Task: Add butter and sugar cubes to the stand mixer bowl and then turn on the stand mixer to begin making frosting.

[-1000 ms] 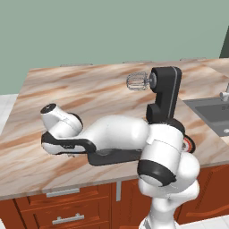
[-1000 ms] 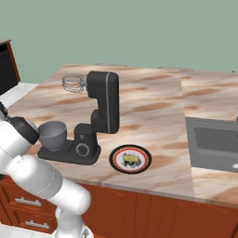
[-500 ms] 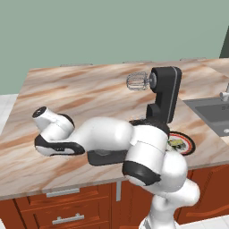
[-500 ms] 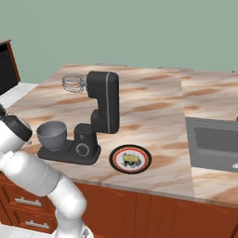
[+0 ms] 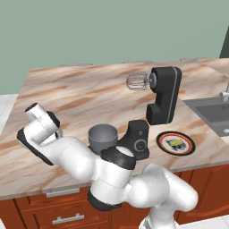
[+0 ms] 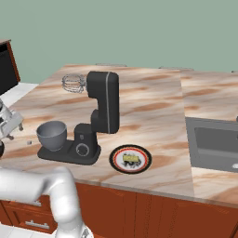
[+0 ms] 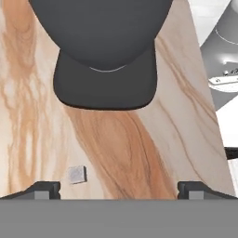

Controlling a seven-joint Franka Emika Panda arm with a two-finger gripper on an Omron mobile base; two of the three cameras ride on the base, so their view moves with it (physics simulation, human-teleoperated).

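Fingers spread wide and empty, the two-finger gripper [image 7: 119, 189] hangs low over the marble counter [image 7: 139, 139], a tiny pale grey sugar cube [image 7: 77, 174] just inside its left tip, near the deep grey metal bowl [image 7: 100, 32] on the black stand mixer [image 5: 163, 96], apparently lining up a pick.

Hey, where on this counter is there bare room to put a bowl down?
The marble behind the stand mixer toward the green wall is bare, and so is the strip between the plate and the sink. The front edge is crowded: mixer bowl, plate, one sugar cube.
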